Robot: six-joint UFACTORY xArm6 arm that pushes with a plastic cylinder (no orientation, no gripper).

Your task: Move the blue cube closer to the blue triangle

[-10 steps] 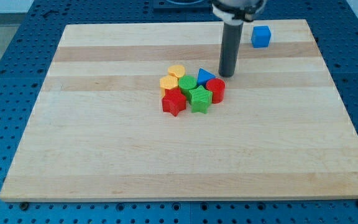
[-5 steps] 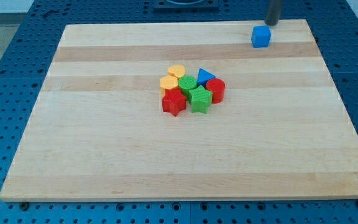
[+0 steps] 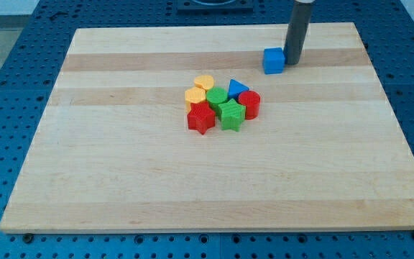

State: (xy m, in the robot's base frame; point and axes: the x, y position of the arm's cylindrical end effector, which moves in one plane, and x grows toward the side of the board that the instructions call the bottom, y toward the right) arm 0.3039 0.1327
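The blue cube [image 3: 273, 60] sits on the wooden board [image 3: 121, 180] toward the view's top right. My tip [image 3: 292, 63] stands right against the cube's right side. The blue triangle [image 3: 237, 88] lies down and to the left of the cube, at the top right of a tight cluster of blocks near the board's middle.
The cluster holds a yellow round block [image 3: 204, 82], an orange block [image 3: 195, 95], a green block [image 3: 217, 96], a red cylinder [image 3: 249, 104], a green star [image 3: 231, 114] and a red star [image 3: 201, 117]. A blue perforated table [image 3: 6, 65] surrounds the board.
My tip went from beside the blue triangle up past the board's top edge, then came down on the cube's right side. The blue cube slid left and down, toward the cluster.
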